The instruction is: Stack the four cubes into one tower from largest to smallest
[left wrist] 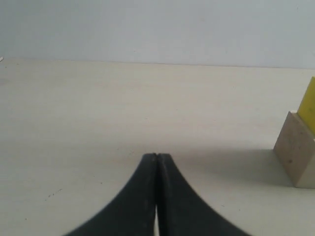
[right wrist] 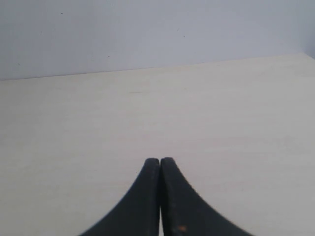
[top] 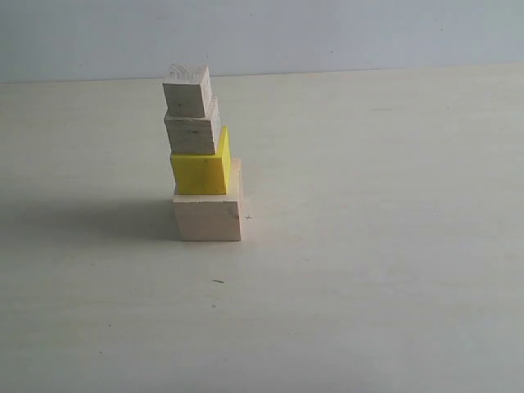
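Left claw point(left wrist: 156, 156) pressed together, pinching nothing; right claw point(right wrist: 160, 160) likewise. On the pale counter point(top: 393, 270), toward 10 o'clock from mid-scene in the exterior view: tower point(top: 196, 139) of large pale bare-wood cube point(top: 209, 214), bright yellow cube point(top: 199, 172), smaller pale wood cube point(top: 192, 133), smallest pale wood cube point(top: 187, 92). Long axis upright, upper tiers stepped slightly toward 9 o'clock. Base caught only in the left wrist view, so left arm judged nearer; seemingly nothing left to grasp.

Softly lit from the right, throwing a broad faint shadow left of the tower point(top: 201, 172) over the table point(top: 368, 286), slightly washed-out and grainy, blurred in the wrist views' near foreground.
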`<state>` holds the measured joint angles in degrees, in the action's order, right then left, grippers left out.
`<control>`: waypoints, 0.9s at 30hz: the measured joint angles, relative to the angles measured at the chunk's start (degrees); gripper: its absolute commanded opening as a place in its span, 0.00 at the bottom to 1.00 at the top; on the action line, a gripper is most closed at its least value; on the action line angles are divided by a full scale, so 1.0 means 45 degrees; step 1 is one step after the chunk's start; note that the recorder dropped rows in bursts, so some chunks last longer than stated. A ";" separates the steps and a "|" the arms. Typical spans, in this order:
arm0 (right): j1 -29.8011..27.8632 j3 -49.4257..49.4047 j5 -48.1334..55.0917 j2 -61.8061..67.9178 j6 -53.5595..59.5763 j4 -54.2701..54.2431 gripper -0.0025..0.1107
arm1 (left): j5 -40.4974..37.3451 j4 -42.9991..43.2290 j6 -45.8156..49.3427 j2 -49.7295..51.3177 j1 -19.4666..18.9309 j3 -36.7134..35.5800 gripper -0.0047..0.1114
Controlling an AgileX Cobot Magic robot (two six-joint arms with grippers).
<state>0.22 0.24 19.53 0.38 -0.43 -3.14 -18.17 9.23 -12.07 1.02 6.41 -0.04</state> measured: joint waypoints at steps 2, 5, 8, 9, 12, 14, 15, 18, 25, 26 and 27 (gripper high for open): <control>0.0000 0.0000 0.0000 0.0000 0.0000 0.0000 0.02 | -0.0165 0.0000 0.0000 -0.0033 0.0000 0.0000 0.04; 0.0000 0.0000 0.0000 0.0000 0.0000 0.0000 0.02 | -0.0332 -0.0113 0.0000 -0.0124 0.0000 0.0000 0.04; 0.0000 0.0000 0.0000 0.0000 0.0000 0.0000 0.02 | -0.0381 -0.0325 0.0000 -0.0147 0.0000 0.0000 0.04; 0.0000 0.0000 0.0000 0.0000 0.0000 0.0000 0.02 | -0.0415 -0.0403 0.0000 -0.0147 0.0000 0.0000 0.04; 0.0000 0.0000 0.0000 0.0000 0.0000 0.0000 0.02 | -0.0415 -0.0494 0.0000 -0.0147 0.0000 0.0000 0.04; 0.0000 0.0000 0.0000 0.0000 0.0000 0.0000 0.02 | -0.0415 -0.0520 0.0000 -0.0147 0.0000 0.0000 0.04; 0.0000 0.0000 0.0000 0.0000 0.0000 0.0000 0.02 | -0.0415 -0.0520 0.0000 -0.0147 0.0000 0.0000 0.04; 0.0000 0.0000 0.0000 0.0000 0.0000 0.0000 0.02 | -0.0415 -0.0520 0.0000 -0.0147 0.0000 0.0000 0.04; 0.0000 0.0000 0.0000 0.0000 0.0000 0.0000 0.02 | -0.0433 -0.0520 0.0000 -0.0147 0.0000 0.0000 0.04; 0.0000 0.0000 0.0000 0.0000 0.0000 0.0000 0.02 | -0.0433 -0.0520 0.0000 -0.0147 0.0000 0.0000 0.04; 0.0000 0.0000 0.0000 0.0000 0.0000 0.0000 0.02 | -0.0433 -0.0520 0.0000 -0.0147 0.0000 0.0000 0.04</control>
<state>0.22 0.24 19.53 0.38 -0.43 -3.14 -20.12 6.89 -12.07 0.36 6.41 -0.04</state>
